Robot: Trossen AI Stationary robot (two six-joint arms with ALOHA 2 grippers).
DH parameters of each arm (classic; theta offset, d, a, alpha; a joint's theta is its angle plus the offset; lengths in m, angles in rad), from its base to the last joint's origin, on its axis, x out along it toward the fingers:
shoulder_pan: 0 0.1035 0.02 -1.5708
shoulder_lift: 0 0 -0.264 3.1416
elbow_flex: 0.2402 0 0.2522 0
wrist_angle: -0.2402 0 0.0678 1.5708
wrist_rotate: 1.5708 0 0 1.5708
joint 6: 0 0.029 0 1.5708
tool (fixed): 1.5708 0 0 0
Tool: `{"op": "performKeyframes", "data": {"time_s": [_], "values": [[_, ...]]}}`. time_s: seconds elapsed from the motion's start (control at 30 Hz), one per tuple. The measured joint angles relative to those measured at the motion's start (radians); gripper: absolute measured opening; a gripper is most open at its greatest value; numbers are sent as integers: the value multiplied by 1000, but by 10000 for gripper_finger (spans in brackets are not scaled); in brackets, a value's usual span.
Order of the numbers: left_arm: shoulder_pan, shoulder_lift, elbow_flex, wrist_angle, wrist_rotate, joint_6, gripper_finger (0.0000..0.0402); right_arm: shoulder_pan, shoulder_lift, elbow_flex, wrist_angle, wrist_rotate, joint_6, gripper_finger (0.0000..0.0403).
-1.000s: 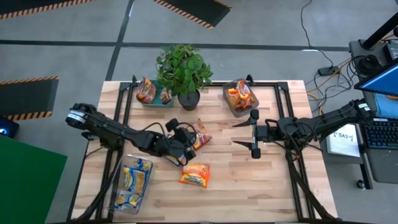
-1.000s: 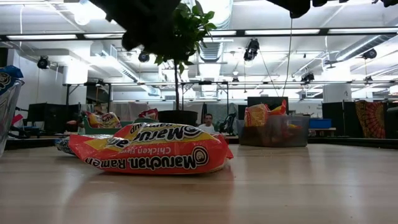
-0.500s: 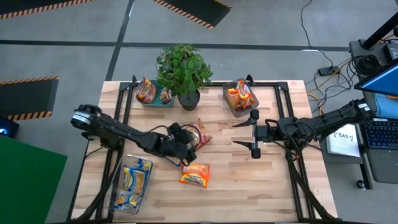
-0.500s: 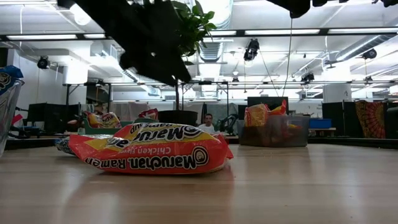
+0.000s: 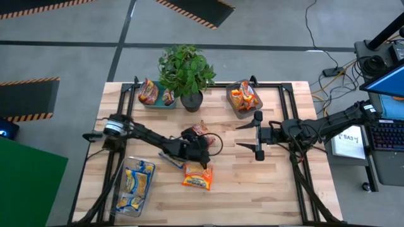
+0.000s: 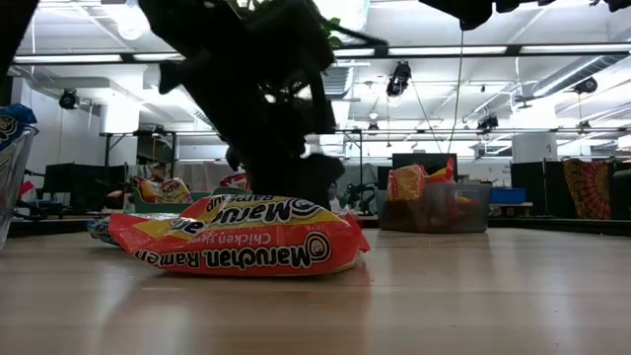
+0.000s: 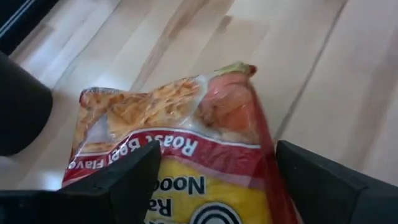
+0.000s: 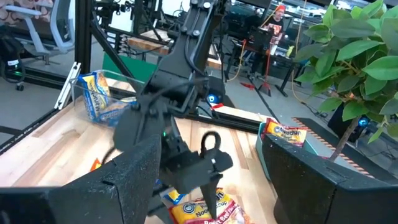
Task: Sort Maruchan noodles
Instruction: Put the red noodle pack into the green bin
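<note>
Maruchan noodles lie in several spots on the wooden table (image 5: 278, 183) in the high view. One orange packet (image 5: 197, 177) lies loose near the middle, and a red packet (image 5: 201, 130) shows partly under the left gripper (image 5: 203, 149), just beyond the orange one. The left arm stretches from the table's left side across to the centre, its gripper low over the red packet. A clear bin (image 5: 134, 186) at the near left corner holds blue-and-yellow packets, a teal tray (image 5: 155, 101) by the potted plant (image 5: 185, 70) holds two packets, and a clear tub (image 5: 243, 99) at the far side holds orange ones. The right gripper (image 5: 257, 135) waits right of centre, its two fingers spread wide with nothing between them.

From the low view, the orange packet (image 6: 237, 243) sits in front, printed "Maruchan Ramen", with the left arm's dark bulk descending just behind it. The tub (image 6: 434, 209) stands farther back on the right.

Seen from the left wrist, the red packet (image 7: 186, 155), marked roast beef flavour, lies flat on the wood between the two dark fingers (image 7: 106, 186), which stand apart on either side of it without clamping it.

The right wrist view looks past its own parted fingers (image 8: 124, 186) toward the left arm bent down over the red packet (image 8: 208, 211), with the blue-and-yellow packets (image 8: 99, 99) beyond.
</note>
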Motion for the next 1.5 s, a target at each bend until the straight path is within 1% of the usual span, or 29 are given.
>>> {"op": "performKeyframes", "data": {"time_s": [0.1, 0.2, 0.3, 0.4, 0.57, 0.67, 0.8, 0.83, 0.9, 1.03, 1.2, 1.37, 1.5], "values": [[15, 28, 22, -60, -8, -31, 292, 0, 0, 0, 0, 0, 0, 270], [21, 41, 25, -63, -12, -49, 278, 0, 0, 0, -1, 0, -5, 270], [20, 45, 20, -61, -17, -69, 252, 0, 0, 0, -1, 0, -11, 270], [20, 45, 16, -64, -20, -86, 210, 0, 0, 0, 0, 0, -11, 270], [21, 44, 35, -92, -19, -95, 116, 0, 0, 0, 0, 0, -10, 270], [21, 44, 64, -132, -5, -96, 71, 0, 0, 0, 0, 0, -5, 270], [19, 39, 129, -226, 11, -99, 63, 0, 0, 0, 0, 0, -4, 270], [19, 35, 146, -249, 9, -103, 52, 0, 0, 0, 0, 0, -3, 270], [19, 19, 175, -290, 2, -109, 44, 0, 0, 0, 0, 0, -5, 270], [19, -60, 204, -385, -4, -156, 42, 0, 0, 0, -2, 0, -8, 270], [18, -227, 190, -542, -49, -255, 42, 0, 0, 0, -5, 0, -8, 270], [19, -417, 116, -719, -56, -443, 42, 0, 0, 0, 0, 0, -8, 270], [26, -577, 4, -771, -103, -595, 42, 0, 0, 0, 1, 0, -8, 270]]}}
